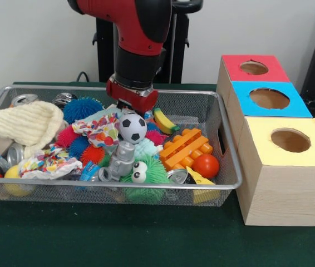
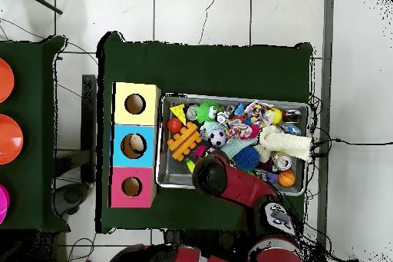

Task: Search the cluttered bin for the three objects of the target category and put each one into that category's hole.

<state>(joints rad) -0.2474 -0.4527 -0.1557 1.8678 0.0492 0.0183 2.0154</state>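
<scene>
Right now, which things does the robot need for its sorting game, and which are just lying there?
For the job: bin, red box, blue box, yellow box, arm. Which toys are the targets cannot be told.

Just lying about so far: soccer ball, knit hat, orange block, banana, green googly ball.
</scene>
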